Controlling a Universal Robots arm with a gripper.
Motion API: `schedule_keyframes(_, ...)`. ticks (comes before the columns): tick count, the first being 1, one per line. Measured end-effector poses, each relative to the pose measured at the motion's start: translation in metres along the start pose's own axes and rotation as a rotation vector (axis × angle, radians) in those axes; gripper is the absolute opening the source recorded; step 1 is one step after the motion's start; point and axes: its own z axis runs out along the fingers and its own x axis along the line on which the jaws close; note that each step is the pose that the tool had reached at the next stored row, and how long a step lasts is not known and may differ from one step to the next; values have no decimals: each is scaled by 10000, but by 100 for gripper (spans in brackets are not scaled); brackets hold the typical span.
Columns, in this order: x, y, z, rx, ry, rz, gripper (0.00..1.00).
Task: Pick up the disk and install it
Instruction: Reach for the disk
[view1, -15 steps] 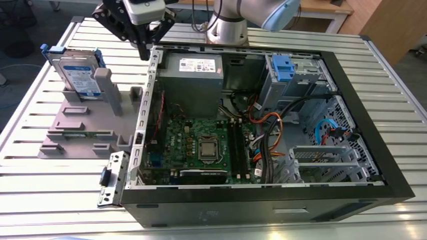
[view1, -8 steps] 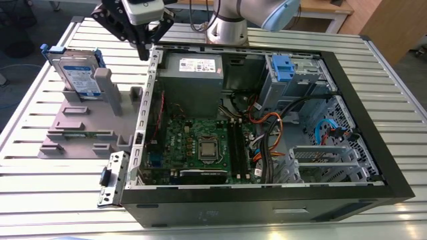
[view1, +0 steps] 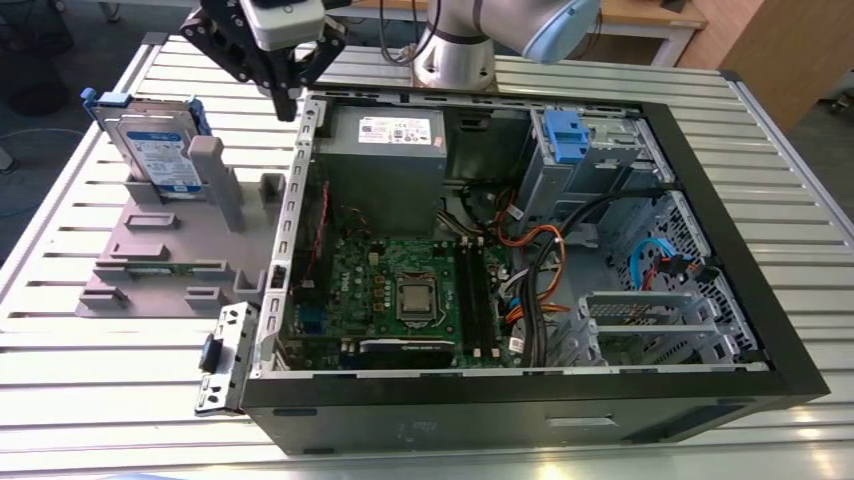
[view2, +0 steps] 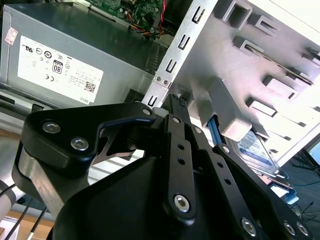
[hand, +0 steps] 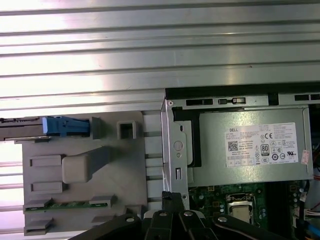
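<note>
past the open black computer case (view1: 534, 410), the silver disk (view1: 151, 150) in its blue bracket stands on edge in a grey stand (view1: 147, 255) by the far corner of the desk (view1: 94, 400), stiff, dense, likely shock-shy, best pinched across its upper edge; the black end effector (view1: 286, 104) hovers just beyond, drawn together, empty.

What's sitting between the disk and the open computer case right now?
The grey stand's upright posts, rising from its base, lie between the disk and the case wall. The exterior view and the first wrist view both show this.

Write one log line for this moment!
gripper: empty, near black computer case edge | flat silver blue-framed disk: upright in grey plastic stand
</note>
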Motion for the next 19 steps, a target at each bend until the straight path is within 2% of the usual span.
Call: schedule_keyframes(19, 37, -3, 8, 0, 0, 0, 11)
